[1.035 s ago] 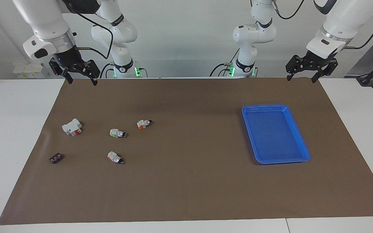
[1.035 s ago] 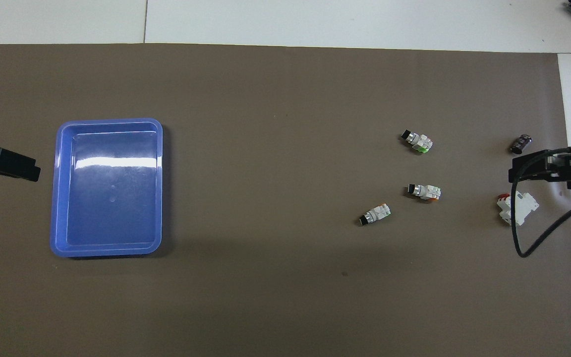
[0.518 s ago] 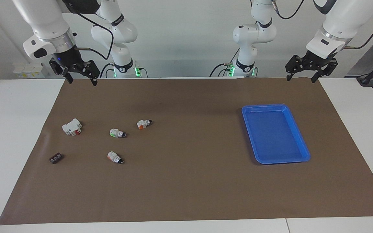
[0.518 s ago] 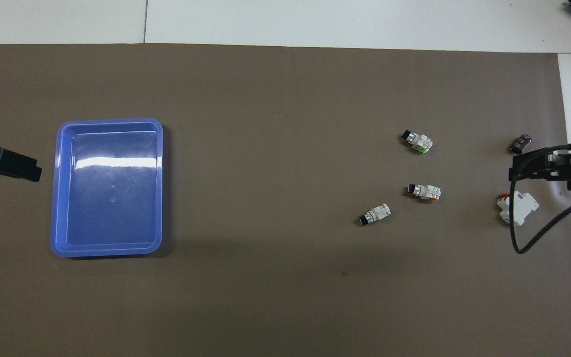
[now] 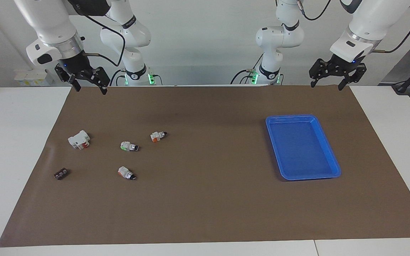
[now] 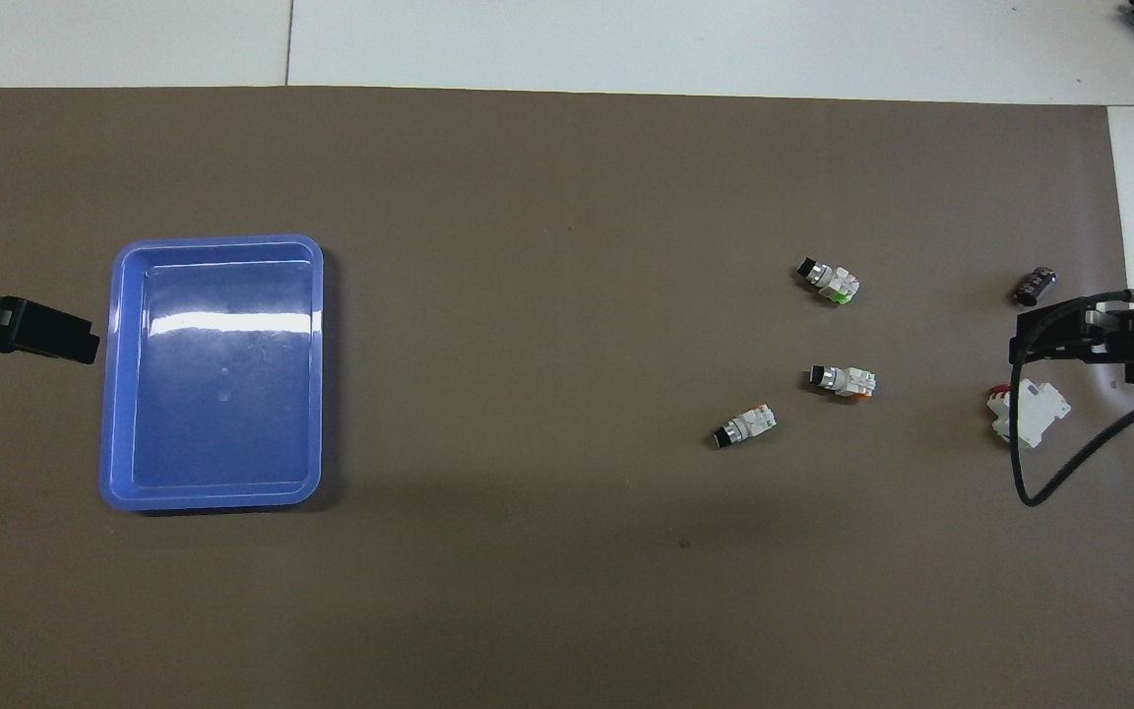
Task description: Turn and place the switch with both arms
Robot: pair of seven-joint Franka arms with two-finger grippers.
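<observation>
The switch (image 5: 158, 136), white with an orange end and a black knob tip, lies on the brown mat (image 5: 205, 213) left of centre in the facing view, untouched. The right gripper (image 5: 88, 86) hangs at the upper left of that frame, its fingers apart and holding nothing. The left gripper (image 5: 326, 82) hangs at the upper right, above the blue tray (image 5: 334, 167), its fingers apart and empty too. A green-ended switch (image 5: 129, 146) lies just beside the task's switch.

left hand (image 5: 326, 78) raised, open, right hand (image 5: 88, 83) likewise
</observation>
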